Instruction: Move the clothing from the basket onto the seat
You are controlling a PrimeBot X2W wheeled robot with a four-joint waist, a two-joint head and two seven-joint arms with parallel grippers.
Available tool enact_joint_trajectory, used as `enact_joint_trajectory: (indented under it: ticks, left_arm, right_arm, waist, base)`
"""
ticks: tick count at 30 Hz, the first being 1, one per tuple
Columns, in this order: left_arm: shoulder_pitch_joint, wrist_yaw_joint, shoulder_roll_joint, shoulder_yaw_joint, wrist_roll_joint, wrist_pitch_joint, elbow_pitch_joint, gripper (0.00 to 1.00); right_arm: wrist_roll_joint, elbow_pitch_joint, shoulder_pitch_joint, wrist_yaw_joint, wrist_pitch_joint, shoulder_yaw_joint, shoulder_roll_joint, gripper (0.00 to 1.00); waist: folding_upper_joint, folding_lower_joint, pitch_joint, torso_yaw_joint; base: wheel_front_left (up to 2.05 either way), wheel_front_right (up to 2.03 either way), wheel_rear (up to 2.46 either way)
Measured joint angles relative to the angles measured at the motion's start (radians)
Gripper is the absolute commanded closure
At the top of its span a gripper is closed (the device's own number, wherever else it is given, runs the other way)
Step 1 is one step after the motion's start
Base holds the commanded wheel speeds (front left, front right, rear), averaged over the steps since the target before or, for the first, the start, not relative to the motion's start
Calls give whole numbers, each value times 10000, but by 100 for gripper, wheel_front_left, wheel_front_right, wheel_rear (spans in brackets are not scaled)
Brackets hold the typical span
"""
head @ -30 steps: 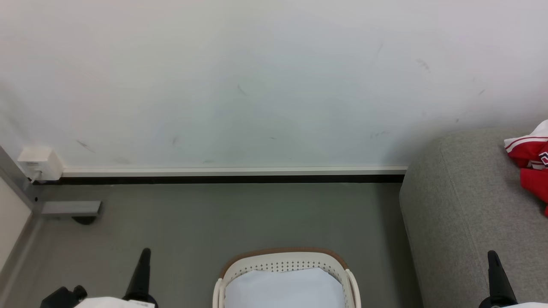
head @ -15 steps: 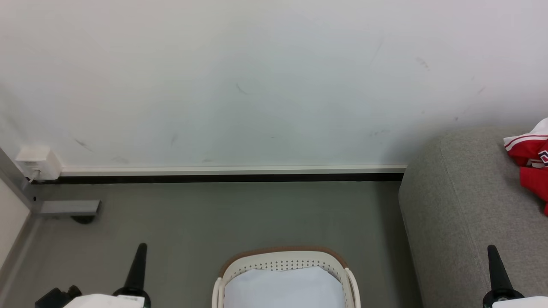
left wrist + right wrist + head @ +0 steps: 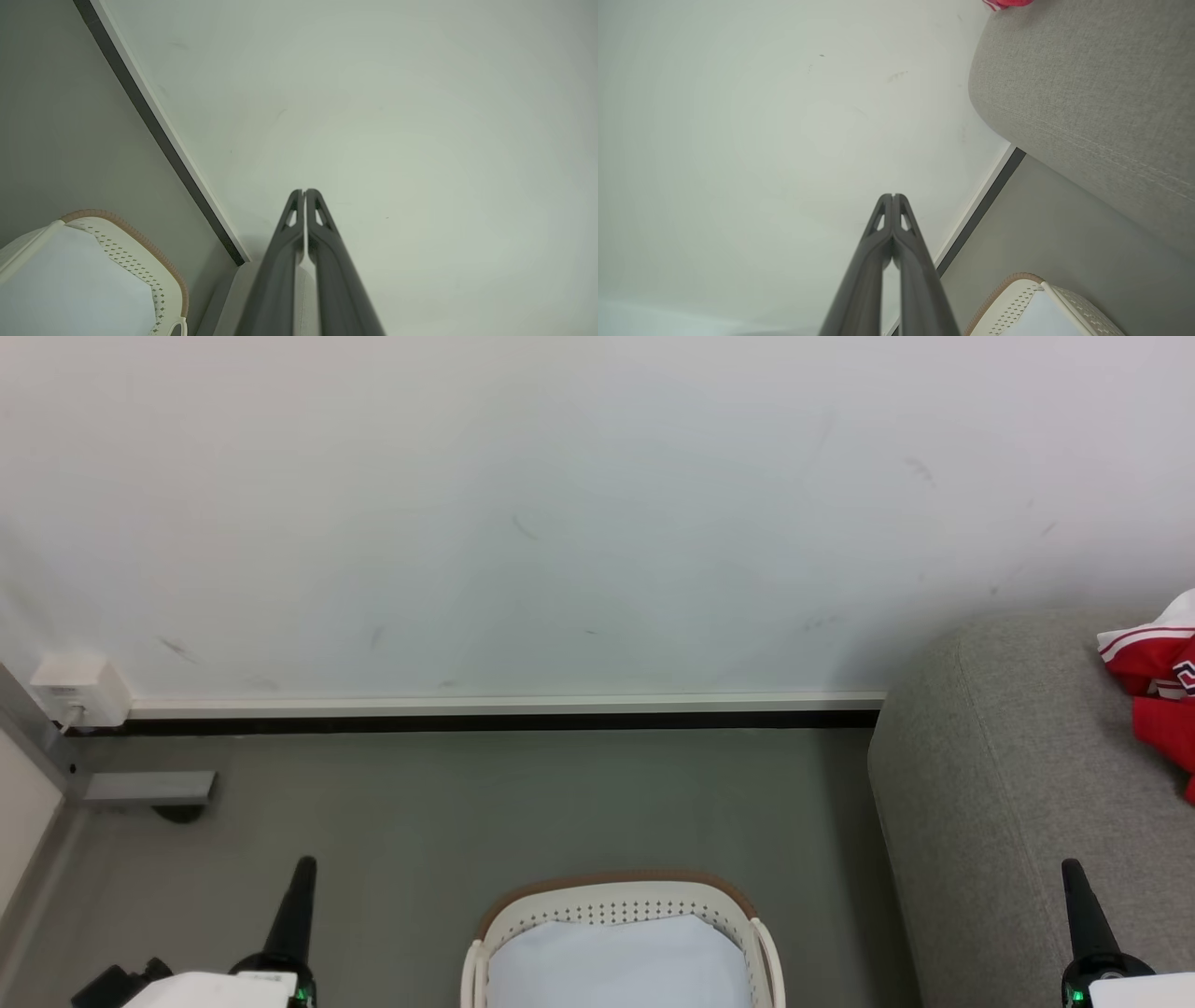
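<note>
Grey floor, basket, clothing on seat, left end effector clenched, right end effector clenched.

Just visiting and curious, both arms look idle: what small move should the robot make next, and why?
Probably tip the head down to check the basket: its near part is cut off, and what shows holds just a pale sheet. Red clothing lies on the seat; left gripper and right gripper are shut, empty.

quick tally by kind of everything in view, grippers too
grippers: 2, left gripper and right gripper, both shut
basket: 1
white sheet in it: 1
sofa: 1
red clothing heap on the sofa: 1
wall box: 1
total: 7
</note>
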Motion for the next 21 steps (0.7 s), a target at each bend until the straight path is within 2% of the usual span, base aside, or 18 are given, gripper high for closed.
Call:
enact_joint_trajectory:
  ticks: [21]
  left_arm:
    - [-160, -79, -96, 274, -1595, 435, -58, 100]
  right_arm:
    - [1726, -21, -248, 0, 422, -29, -23, 100]
  waist:
    - [0, 0, 68, -42]
  base:
    - [0, 0, 0]
